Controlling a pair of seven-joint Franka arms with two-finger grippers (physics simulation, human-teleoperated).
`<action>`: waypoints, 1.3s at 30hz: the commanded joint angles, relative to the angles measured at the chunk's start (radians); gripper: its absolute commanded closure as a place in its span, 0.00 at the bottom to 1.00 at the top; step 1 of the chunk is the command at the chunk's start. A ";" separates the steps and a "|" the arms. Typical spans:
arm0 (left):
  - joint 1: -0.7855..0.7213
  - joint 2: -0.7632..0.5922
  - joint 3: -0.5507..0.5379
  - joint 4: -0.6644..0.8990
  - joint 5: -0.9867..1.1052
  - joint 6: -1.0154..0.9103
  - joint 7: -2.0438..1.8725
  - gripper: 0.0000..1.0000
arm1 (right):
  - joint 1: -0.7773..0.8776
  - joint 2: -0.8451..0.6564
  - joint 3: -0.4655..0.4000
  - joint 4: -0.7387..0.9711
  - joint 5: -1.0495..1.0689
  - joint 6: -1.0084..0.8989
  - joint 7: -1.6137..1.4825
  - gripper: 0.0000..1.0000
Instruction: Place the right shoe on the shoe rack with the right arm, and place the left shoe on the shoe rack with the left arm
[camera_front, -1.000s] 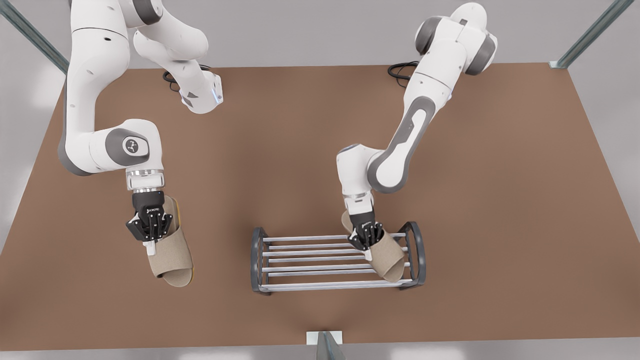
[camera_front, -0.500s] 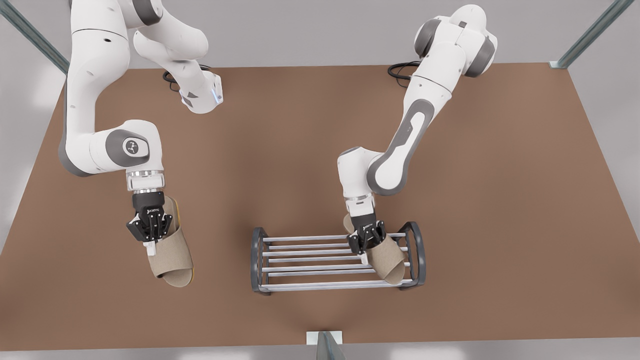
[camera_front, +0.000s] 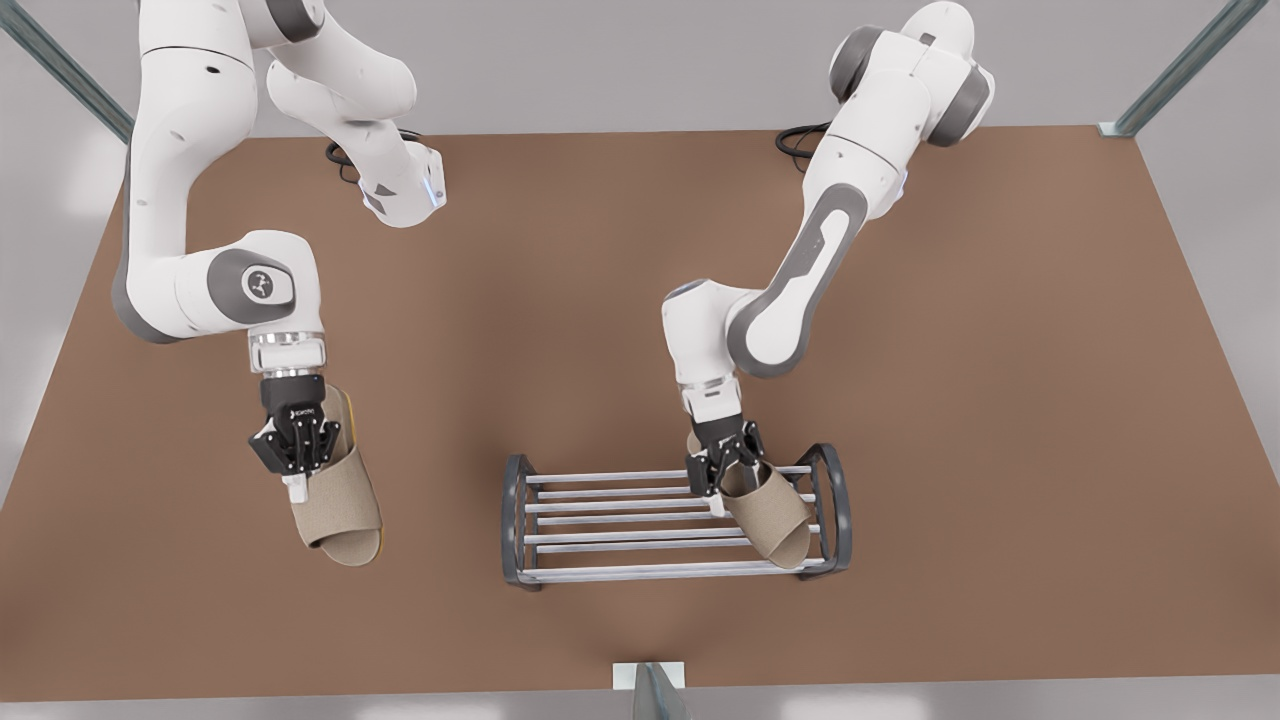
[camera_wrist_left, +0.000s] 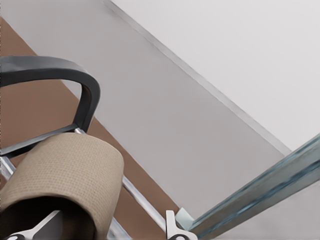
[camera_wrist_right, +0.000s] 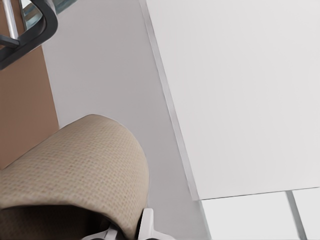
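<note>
The shoe rack (camera_front: 620, 520) of silver bars stands near the table's front. The left shoe (camera_front: 772, 518), a beige slipper, lies on the bars at the end toward the front view's right, by the dark end frame (camera_wrist_left: 75, 75). My left gripper (camera_front: 720, 490) is at its heel side and open. One fingertip (camera_wrist_left: 172, 227) stands clear outside the strap (camera_wrist_left: 70, 170), and the other is inside it. The right shoe (camera_front: 340, 510) hangs above the table on the front view's left. My right gripper (camera_front: 295, 482) is shut on its strap (camera_wrist_right: 80, 165).
The brown table (camera_front: 1000, 400) stretches wide on both sides of the rack. The rack's half toward the front view's left holds nothing. Metal frame posts (camera_front: 1180, 70) rise at the table's far corners. Cables (camera_front: 800, 140) lie by the arm bases.
The left gripper lowered the slipper onto the bars, then opened and drew back slightly. The right gripper with its slipper rose a little.
</note>
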 joint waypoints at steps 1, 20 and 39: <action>-0.001 -0.004 -0.010 0.001 -0.018 -0.041 0.026 0.00 | -0.001 -0.002 0.000 -0.001 0.000 -0.004 -0.026 0.75; 0.197 -0.466 0.308 0.297 -1.263 -1.167 2.292 0.00 | 0.968 0.320 -0.659 0.321 0.471 -0.007 -0.017 0.79; 0.315 -0.521 0.079 0.183 -1.216 -1.139 2.384 0.00 | 1.010 0.598 -0.781 0.542 0.578 -0.074 -0.020 0.79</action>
